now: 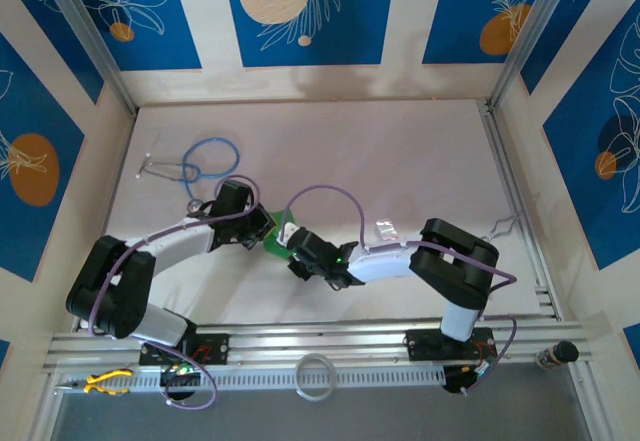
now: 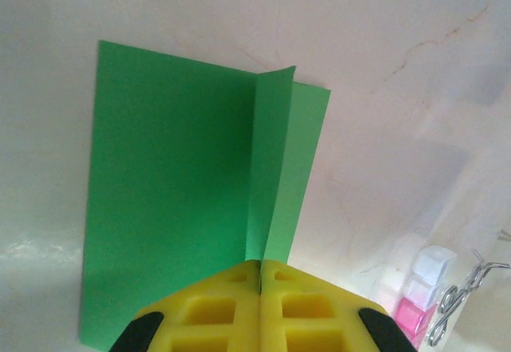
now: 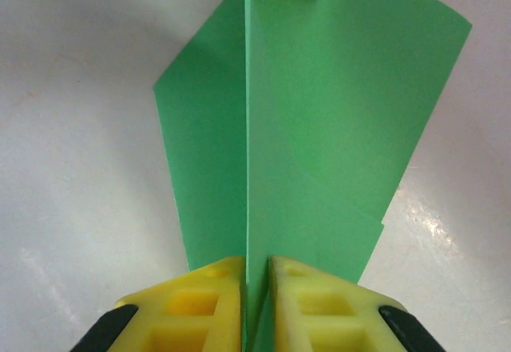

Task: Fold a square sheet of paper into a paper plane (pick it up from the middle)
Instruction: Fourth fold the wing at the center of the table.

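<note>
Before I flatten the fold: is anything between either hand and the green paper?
Nothing visible does. The left hand pinches the raised crease of the paper and the right hand is part open around it, from opposite ends. The pink and clear pill box lies apart from the paper, off to one side.

Far half of table (image 1: pixel 400 151): open, lots of room. Stethoscope (image 1: pixel 205 161) far left, near left gripper (image 1: pixel 266 229). Small pink and clear pill box close by right arm, far side. Middle crowded: left gripper pinches green paper, right gripper (image 1: pixel 290 238) part open around it (image 1: pixel 276 245).
</note>
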### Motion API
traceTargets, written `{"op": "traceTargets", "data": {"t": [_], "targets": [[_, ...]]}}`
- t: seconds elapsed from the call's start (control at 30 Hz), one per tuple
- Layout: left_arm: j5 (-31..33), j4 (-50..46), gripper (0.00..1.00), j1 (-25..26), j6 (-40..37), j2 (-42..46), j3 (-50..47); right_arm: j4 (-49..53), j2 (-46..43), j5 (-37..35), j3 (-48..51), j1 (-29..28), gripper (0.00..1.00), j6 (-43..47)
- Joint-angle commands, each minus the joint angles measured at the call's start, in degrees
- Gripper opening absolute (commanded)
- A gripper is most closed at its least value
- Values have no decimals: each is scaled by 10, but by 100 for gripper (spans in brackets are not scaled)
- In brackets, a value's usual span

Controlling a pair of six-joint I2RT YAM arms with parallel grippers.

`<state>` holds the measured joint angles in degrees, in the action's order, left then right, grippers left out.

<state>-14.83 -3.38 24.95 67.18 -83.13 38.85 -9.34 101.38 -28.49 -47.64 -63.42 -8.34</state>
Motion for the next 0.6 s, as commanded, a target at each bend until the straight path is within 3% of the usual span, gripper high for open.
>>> {"op": "traceTargets", "data": {"t": [0.0,0.57], "targets": [[-3,-15,4,-5,3,-2,12,9,4,-6,-14,-2,13,-12],[1,-15,5,-5,5,-5,11,3,-15,35,-20,13,15,-43]]}}
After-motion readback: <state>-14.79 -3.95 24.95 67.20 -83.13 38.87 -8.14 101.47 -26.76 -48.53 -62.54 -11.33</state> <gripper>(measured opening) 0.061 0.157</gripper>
